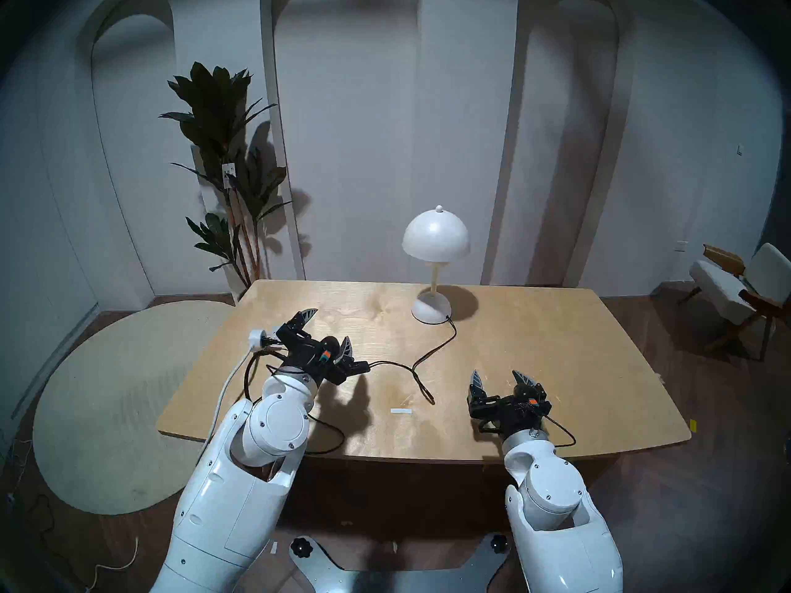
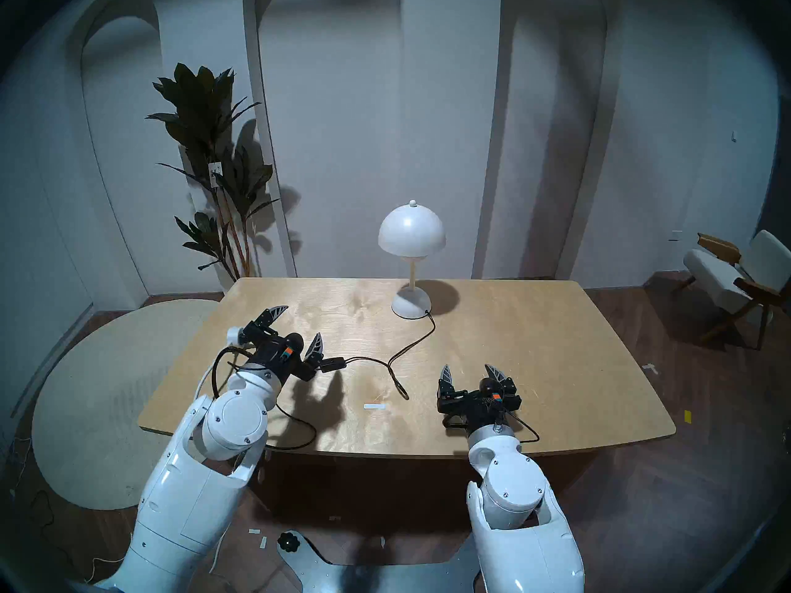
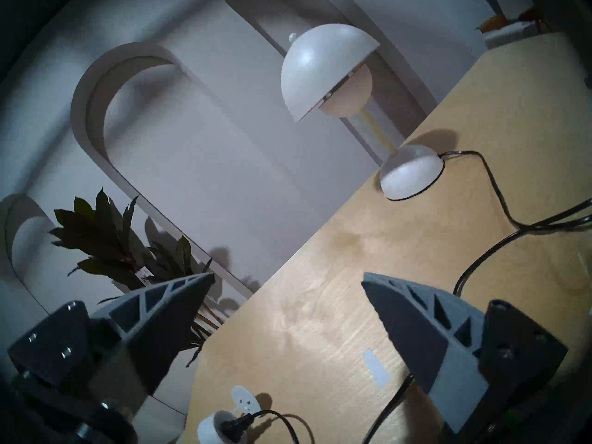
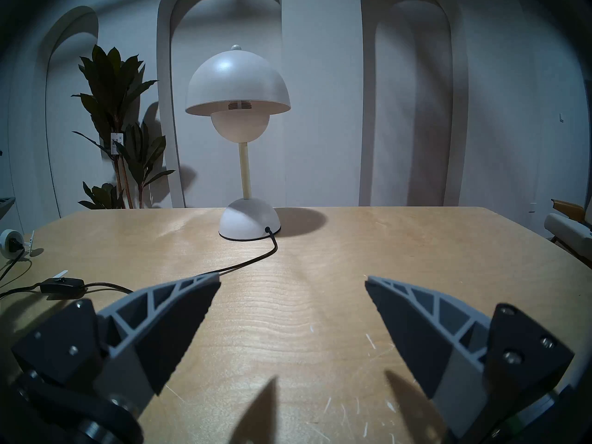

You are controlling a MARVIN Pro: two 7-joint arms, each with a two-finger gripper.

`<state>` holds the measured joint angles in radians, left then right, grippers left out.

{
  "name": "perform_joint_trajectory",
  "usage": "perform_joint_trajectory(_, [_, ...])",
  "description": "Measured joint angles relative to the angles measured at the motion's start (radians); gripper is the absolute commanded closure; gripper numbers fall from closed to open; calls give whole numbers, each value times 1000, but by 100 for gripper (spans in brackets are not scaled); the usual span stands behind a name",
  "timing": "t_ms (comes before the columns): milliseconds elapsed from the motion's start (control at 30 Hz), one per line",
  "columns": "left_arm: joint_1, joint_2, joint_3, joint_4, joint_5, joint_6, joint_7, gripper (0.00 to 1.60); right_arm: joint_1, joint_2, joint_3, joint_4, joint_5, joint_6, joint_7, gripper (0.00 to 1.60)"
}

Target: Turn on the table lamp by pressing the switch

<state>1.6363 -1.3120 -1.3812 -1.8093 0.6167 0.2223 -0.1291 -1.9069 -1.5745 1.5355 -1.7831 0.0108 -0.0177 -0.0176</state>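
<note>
Lamp switch [image 4: 63,286], a small black box on the black cord [image 1: 432,351], lies on the wooden table [image 1: 535,344] toward nine o'clock, just beside the right finger of the left gripper [image 1: 327,331]. At the far nine o'clock edge a round white socket adapter [image 1: 258,337] sits with a plug in it. The left gripper hangs above the table with its fingers spread wide, holding nothing. At twelve o'clock stands the white lamp [image 1: 435,241], unlit, its cord running down toward the centre. At four o'clock the right gripper [image 1: 498,379] hovers over the table, fingers also wide apart and empty.
</note>
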Motion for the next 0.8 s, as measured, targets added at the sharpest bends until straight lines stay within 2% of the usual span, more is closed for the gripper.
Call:
perform_joint_trajectory(367, [-107,24,66,101,164,86,-44,0,0,0,0,0,0,0,0,0])
perform_joint_trajectory(567, [-141,44,105,150,253,125,-51,0,0,0,0,0,0,0,0,0])
perform_joint_trajectory(800, [-166,67,140,158,331,167,-67,0,0,0,0,0,0,0,0,0])
